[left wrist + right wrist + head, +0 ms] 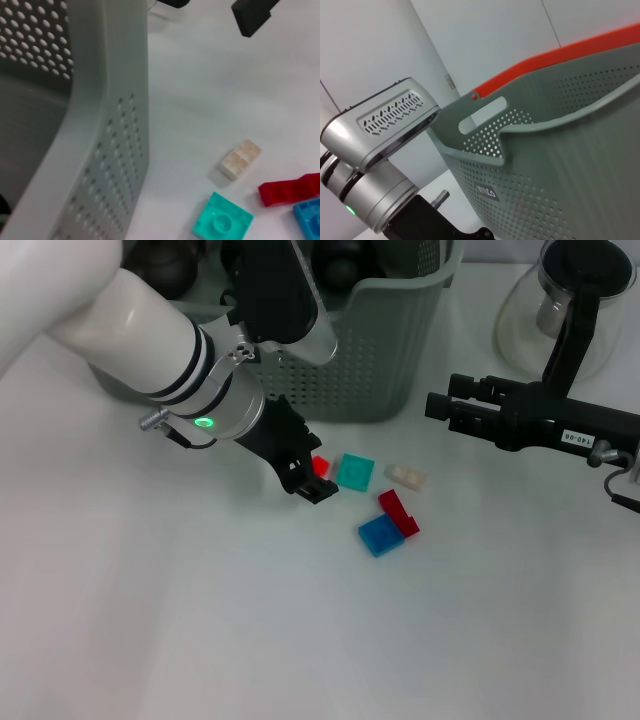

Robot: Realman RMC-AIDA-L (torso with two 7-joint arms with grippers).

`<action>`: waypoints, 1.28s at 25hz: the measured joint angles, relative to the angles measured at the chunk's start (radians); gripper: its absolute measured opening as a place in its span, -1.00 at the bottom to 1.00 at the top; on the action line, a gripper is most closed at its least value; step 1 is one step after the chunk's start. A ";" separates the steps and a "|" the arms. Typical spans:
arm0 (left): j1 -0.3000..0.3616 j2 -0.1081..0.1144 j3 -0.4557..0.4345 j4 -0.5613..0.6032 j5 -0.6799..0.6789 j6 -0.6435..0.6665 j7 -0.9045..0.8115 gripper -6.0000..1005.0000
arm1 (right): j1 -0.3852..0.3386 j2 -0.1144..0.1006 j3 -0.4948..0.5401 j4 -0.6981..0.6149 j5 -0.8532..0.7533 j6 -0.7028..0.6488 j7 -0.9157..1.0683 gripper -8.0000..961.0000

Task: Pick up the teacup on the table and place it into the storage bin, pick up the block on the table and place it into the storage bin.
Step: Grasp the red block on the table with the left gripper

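A: Small red block [320, 466] on the table [200, 620], right at the fingertips of the left gripper [312, 483]. Touching or merely beside — cannot tell. Part open; fingers seen end-on from the head view.

B: Just beyond the gripper: teal square block [354, 472], then cream brick [406, 477]. Nearer, off its far side: red brick [399, 512] lying against blue block [380, 535].

A: Storage bin [385, 350] directly behind the left gripper, close, grey-green with perforated walls.

B: Left wrist view: bin wall up close, plus teal, cream, red and blue pieces; small red block out of frame there, own fingers too.

A: Right gripper [437, 406] well off to the far side of the blocks, level above the table, fingers part open, nothing between them. Glass carafe [565, 310] behind it.

B: Right wrist view alone gives the bin's small black label [486, 191], dipped rim and an orange-red edge behind.
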 joint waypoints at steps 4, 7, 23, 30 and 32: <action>-0.004 -0.002 0.011 -0.010 -0.001 -0.021 -0.009 0.23 | -0.003 0.000 0.000 0.001 -0.001 0.000 0.000 0.34; -0.004 -0.002 0.026 -0.011 -0.001 -0.036 -0.020 0.23 | -0.005 0.000 0.000 0.002 -0.001 0.000 0.000 0.34; -0.029 -0.001 0.053 -0.066 -0.009 -0.038 -0.022 0.21 | -0.007 0.002 -0.001 0.004 -0.001 0.000 0.000 0.34; -0.009 0.000 0.053 0.008 -0.023 0.099 -0.045 0.20 | -0.005 0.002 0.005 0.003 0.000 0.000 0.000 0.34; -0.005 0.001 0.053 0.013 -0.018 0.101 -0.054 0.19 | -0.004 0.002 0.005 0.003 0.000 0.002 0.000 0.34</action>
